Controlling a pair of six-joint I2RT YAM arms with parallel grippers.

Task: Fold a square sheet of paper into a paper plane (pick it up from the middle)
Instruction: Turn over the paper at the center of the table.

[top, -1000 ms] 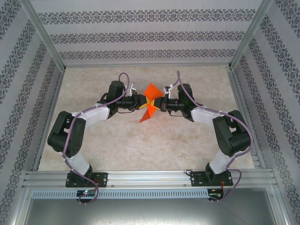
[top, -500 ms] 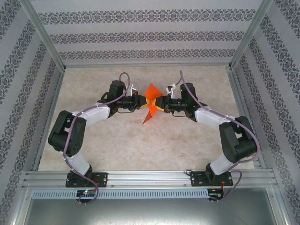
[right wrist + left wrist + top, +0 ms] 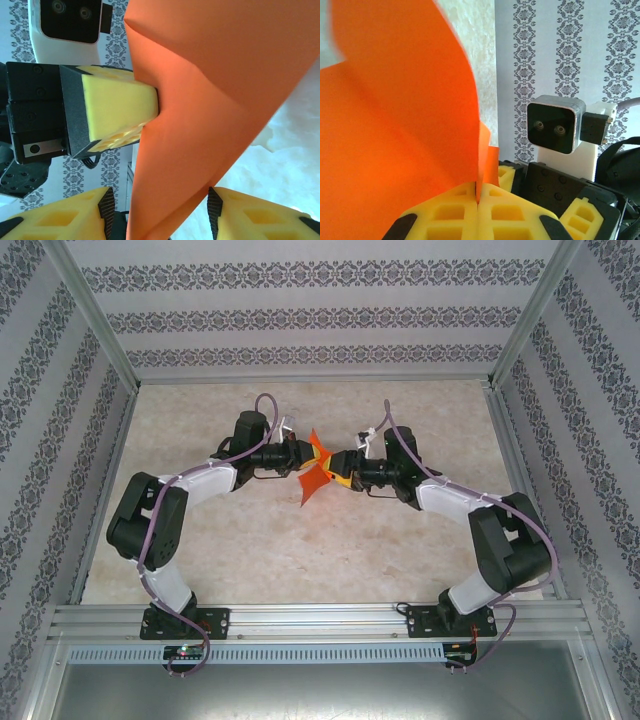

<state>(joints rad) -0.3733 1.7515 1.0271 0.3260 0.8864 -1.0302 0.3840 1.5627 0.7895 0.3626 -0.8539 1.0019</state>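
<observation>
Pinching the half-folded orange paper (image 3: 395, 125) with the left gripper (image 3: 477, 200), pads (image 3: 445, 215) pressed together
Its long axis is running near-to-far between both tools above the table (image 3: 250, 550); the right gripper (image 3: 160, 212) is standing spread, straddling the paper's lower edge

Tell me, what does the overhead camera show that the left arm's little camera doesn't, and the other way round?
Overhead gives you the big picture: the whole left arm and right arm bending in across the table to meet midway. The left wrist camera gives you the close-up: the left fingers pressed shut on the edge of the orange paper, the right fingers apart, and the right arm's camera. Shared: that folded paper and the patterned walls.
</observation>
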